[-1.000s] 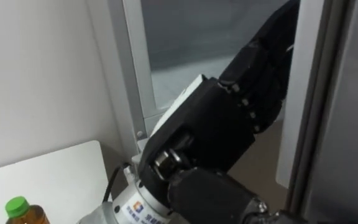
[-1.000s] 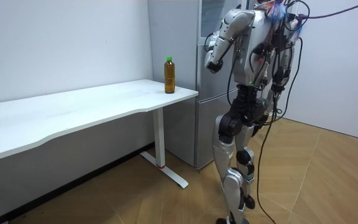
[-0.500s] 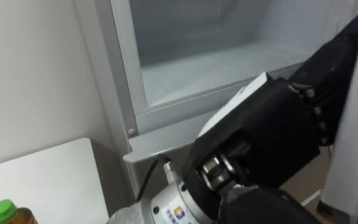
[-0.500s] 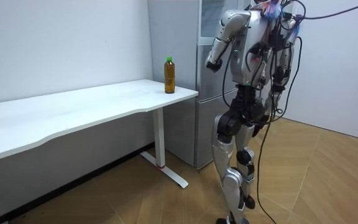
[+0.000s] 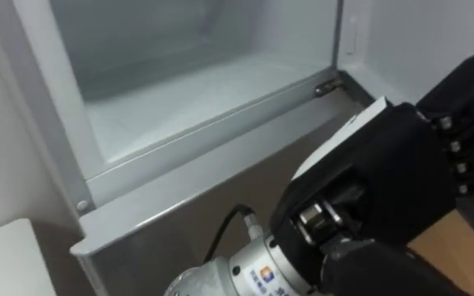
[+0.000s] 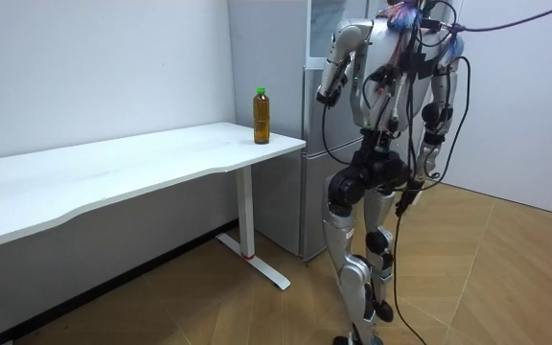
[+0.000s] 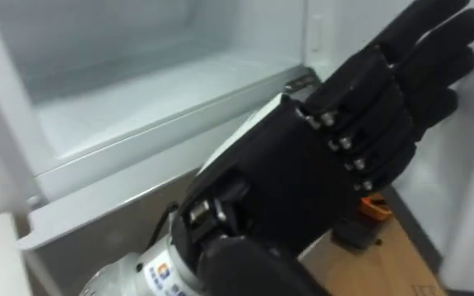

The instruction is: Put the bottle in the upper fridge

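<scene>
Bottle point(image 6: 262, 115), amber with a green cap, stands upright on the end of a white table point(image 6: 113, 172) nearest the fridge point(image 6: 316, 192). In the room view it is to the left of the fridge and well apart from the robot's hands. The robot stands upright on the wooden floor point(image 6: 506, 268) right in front of the fridge, facing it.

The fridge's upper compartment point(image 5: 196, 90) is open, showing pale inner walls and a flat white floor. The fridge door point(image 5: 418, 41) is swung out on the compartment's right side, hinged at its lower right corner.

The left hand point(image 7: 303, 164) is raised in front of the fridge, below the compartment's front edge. Its black fingers point(image 7: 401, 74) are straight and held together, holding nothing, and they stretch up toward the door. Whether they touch the door cannot be told.

The right hand point(image 6: 426, 169) hangs low beside the robot's hip, away from the fridge. It grips nothing.
</scene>
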Controlling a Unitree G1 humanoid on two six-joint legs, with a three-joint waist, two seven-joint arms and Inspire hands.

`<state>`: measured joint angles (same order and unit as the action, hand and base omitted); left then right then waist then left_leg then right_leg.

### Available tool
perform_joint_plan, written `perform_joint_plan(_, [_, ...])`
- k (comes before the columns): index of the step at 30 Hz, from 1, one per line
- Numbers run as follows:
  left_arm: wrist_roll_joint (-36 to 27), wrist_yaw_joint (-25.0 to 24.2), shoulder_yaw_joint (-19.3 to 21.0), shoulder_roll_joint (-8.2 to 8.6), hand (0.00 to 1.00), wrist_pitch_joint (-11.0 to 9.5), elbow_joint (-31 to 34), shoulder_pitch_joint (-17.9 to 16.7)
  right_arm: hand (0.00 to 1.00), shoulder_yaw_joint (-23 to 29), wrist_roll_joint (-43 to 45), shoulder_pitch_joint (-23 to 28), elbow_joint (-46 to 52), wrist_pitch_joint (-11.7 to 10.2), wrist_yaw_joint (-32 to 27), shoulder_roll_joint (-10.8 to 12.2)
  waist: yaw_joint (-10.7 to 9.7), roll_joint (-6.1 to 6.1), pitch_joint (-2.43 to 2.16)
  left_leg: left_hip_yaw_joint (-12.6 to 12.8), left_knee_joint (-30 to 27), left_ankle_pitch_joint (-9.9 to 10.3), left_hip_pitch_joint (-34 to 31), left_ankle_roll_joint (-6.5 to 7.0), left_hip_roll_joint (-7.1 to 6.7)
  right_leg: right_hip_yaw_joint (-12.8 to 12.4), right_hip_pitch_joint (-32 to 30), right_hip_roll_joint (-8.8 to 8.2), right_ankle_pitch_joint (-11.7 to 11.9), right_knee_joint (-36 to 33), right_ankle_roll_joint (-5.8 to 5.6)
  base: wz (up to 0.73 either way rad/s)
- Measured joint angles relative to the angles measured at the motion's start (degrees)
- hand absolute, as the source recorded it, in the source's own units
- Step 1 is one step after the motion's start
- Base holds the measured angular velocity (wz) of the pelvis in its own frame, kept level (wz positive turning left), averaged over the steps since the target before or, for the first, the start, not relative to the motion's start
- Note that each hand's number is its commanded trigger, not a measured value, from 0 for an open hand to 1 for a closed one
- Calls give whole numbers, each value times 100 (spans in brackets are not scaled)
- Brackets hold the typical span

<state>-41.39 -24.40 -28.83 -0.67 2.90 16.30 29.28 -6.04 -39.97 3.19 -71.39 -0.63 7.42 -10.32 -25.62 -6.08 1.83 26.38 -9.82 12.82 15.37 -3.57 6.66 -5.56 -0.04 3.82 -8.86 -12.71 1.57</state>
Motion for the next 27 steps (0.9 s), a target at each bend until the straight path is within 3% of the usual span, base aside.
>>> perform_joint_plan(4, [-64, -124, -110, -23, 0, 228, -258, 24, 0, -1, -20, 8, -74, 64, -38, 3, -244, 26, 18, 63, 14, 12, 10, -19, 39, -43, -29, 54, 16, 0, 25, -13])
perform_joint_plan(12, [-175, -212, -227, -16, 0, 355, -302, 24, 0, 2, -8, -51, -222, 149, -19, 34, -297, 34, 22, 129, 21, 15, -156, -25, 99, -131, -312, 167, 81, -98, 126, -8])
perform_joint_plan(17, [-175, -228, -277, 23, 0, 365, -424, 25, 0, 18, -9, -120, -239, 148, 31, 45, -398, 26, 16, 138, 19, 16, -170, -25, 103, -238, -352, 242, 131, -99, 128, -8])
perform_joint_plan(23, [-150, -226, -286, 23, 0, 420, -499, 26, 0, 59, 22, -58, -253, 204, 32, 18, -456, -70, -47, 117, 18, 15, -270, -24, 92, -205, -471, 234, 193, -127, 127, -3])
perform_joint_plan(27, [-155, -202, -286, 23, 0, 423, -498, 26, 0, 55, -9, -54, -258, 199, 31, -5, -409, -101, -44, 131, 26, 15, -286, -24, 94, -127, -455, 199, 234, -95, 125, 9])
